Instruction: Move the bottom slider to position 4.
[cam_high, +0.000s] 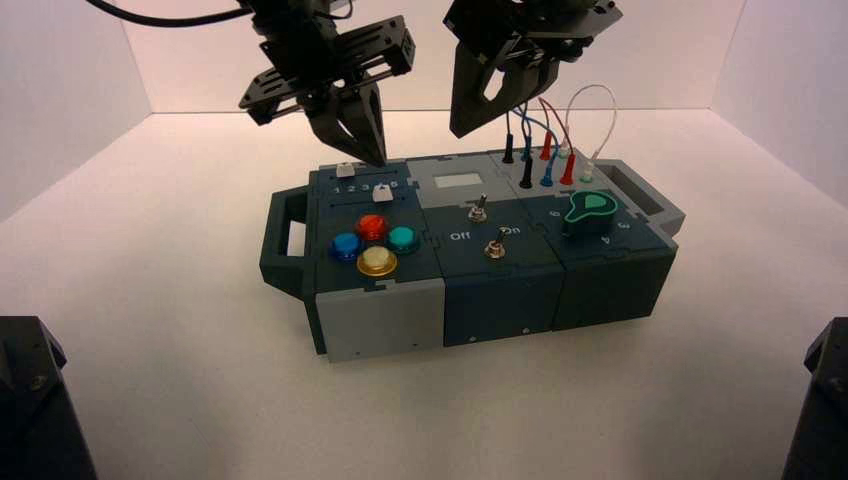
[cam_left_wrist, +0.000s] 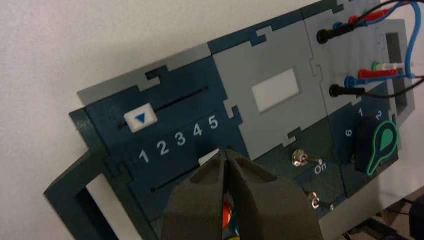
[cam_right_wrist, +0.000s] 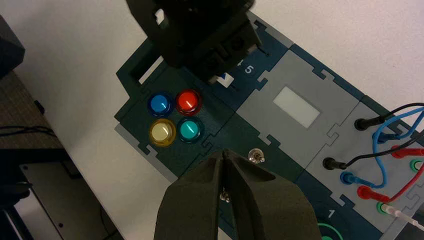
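The bottom slider (cam_left_wrist: 208, 158) is a small white knob, only a corner of which shows past my left gripper (cam_left_wrist: 226, 153). It sits toward the 4 (cam_left_wrist: 198, 130) and 5 end of its track, and I cannot tell its exact position. In the high view this knob (cam_high: 381, 193) lies just below the numeral row, with the left gripper (cam_high: 372, 157) shut and pointing down close above it. Whether the tips touch it cannot be told. My right gripper (cam_high: 463, 128) hangs shut above the box's middle, behind the toggle switches (cam_right_wrist: 256, 156).
The top slider (cam_left_wrist: 140, 118) stands near the 1. Several round coloured push buttons (cam_high: 372, 245) sit in front of the sliders. A grey display window (cam_left_wrist: 275, 90), the green dial (cam_high: 590, 210) and plugged wires (cam_high: 545, 160) lie to the right. A handle (cam_high: 285, 235) sticks out on the box's left.
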